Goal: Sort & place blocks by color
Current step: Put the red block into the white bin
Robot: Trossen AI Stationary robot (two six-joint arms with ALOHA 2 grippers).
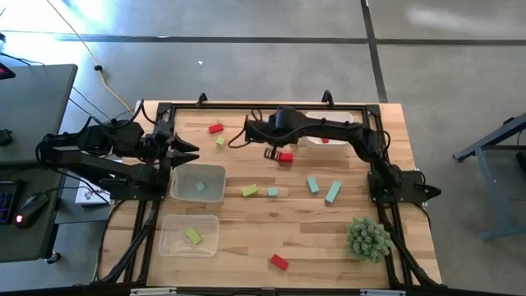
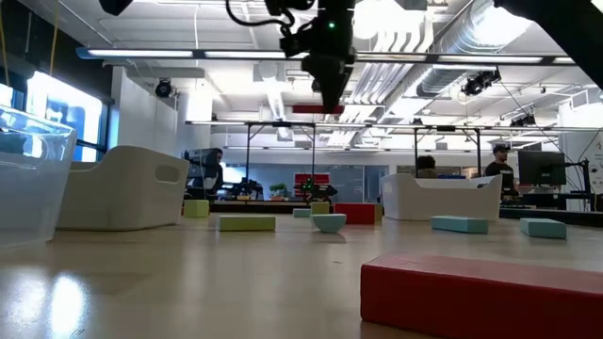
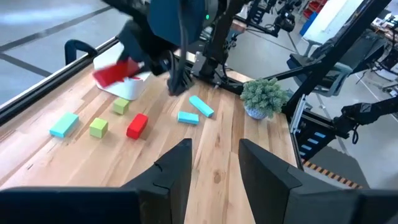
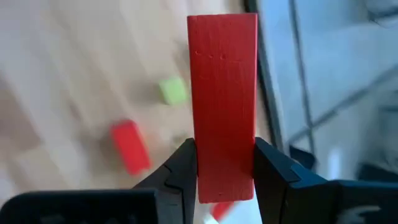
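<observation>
My right gripper (image 4: pixel 222 155) hangs over the far middle of the table (image 1: pixel 274 153), shut on a red bar block (image 4: pixel 222 87). My left gripper (image 3: pixel 214 163) waits open at the table's left side (image 1: pixel 187 152), beside a grey-white tray (image 1: pixel 215 196). Loose on the wood lie a red block (image 1: pixel 216 127), a yellow-green cube (image 1: pixel 220 141), a yellow-green bar (image 1: pixel 249 190), teal blocks (image 1: pixel 272 191) (image 1: pixel 313 185) (image 1: pixel 333 191) and a red block (image 1: pixel 279 261). The grey-white tray holds a teal block (image 1: pixel 200 187), a clear tray (image 1: pixel 168 238) a yellow-green one (image 1: pixel 193 235), and a white tray (image 1: pixel 341 131) a red one (image 1: pixel 325 141). My right gripper pinches the red bar between its two fingers (image 4: pixel 184 171), by the long sides near one end (image 4: pixel 222 180). The rest of the bar sticks out past the fingertips, along the fingers. It is lifted clear of the table (image 1: pixel 284 156).
A spiky green plant ball (image 1: pixel 367 238) stands near the table's near right corner. A black rail (image 1: pixel 246 105) runs round the table's edge. A red block lies between the trays and the plant. People and desks show in the room behind the table.
</observation>
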